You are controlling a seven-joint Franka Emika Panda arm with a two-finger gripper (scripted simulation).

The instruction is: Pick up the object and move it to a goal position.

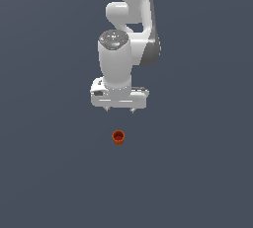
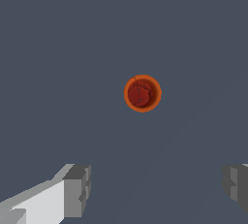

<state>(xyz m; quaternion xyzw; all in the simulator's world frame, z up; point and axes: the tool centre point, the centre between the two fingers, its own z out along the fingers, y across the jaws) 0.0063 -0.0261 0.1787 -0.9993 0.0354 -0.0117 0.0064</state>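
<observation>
The object (image 1: 118, 137) is a tiny orange-red cup standing upright on the dark grey floor, its darker hollow top facing up. In the wrist view the object (image 2: 142, 93) shows from above as an orange ring around a dark red centre. My white gripper (image 1: 120, 110) hangs above the floor, a little behind the cup in the exterior view and not touching it. Its two fingers (image 2: 77, 190) are spread wide apart with nothing between them, so the gripper (image 2: 157, 186) is open.
The white arm (image 1: 129, 19) rises behind the gripper to the frame's upper edge. Around the cup there is only flat, dark grey floor (image 1: 197, 172).
</observation>
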